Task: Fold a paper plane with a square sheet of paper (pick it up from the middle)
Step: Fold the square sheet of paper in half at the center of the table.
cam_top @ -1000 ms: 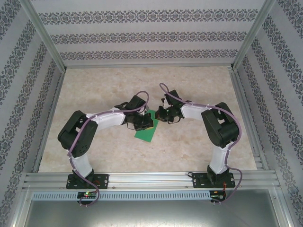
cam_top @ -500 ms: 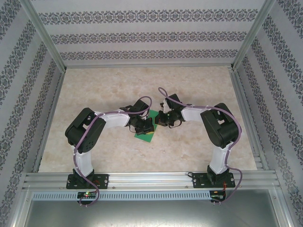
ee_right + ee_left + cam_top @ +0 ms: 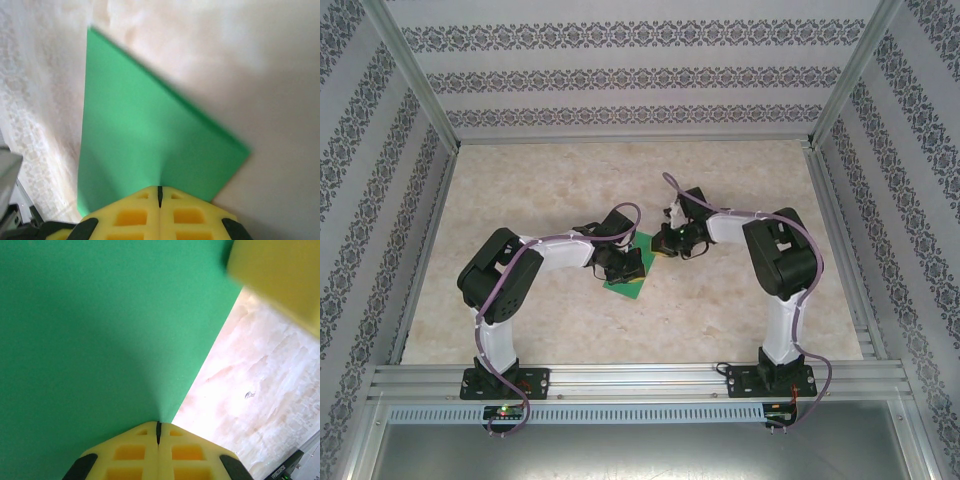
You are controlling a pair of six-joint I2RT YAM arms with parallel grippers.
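Note:
The square sheet of paper (image 3: 632, 278) is bright green and lies low over the marble tabletop between the two arms. My left gripper (image 3: 623, 262) is shut on one edge of the paper (image 3: 100, 340), which runs into the seam of its yellow fingertips (image 3: 158, 426). My right gripper (image 3: 667, 240) is shut on the same edge, farther back. There the sheet (image 3: 150, 135) looks like a flat wedge, puckered where it enters the closed jaws (image 3: 160, 191). A blurred yellow finger (image 3: 280, 280) of the right gripper shows at the top right of the left wrist view. The paper plane is out of view.
The marble tabletop (image 3: 620, 180) is fenced by aluminium rails (image 3: 640, 380) at the front and patterned walls (image 3: 620, 80) at the back and sides. The two arms' elbows stand to the left (image 3: 498, 275) and right (image 3: 780, 255) of the paper.
The left arm's elbow has swung right and its gripper has come down over the sheet. The right gripper has turned slightly. Less of the green paper shows from above.

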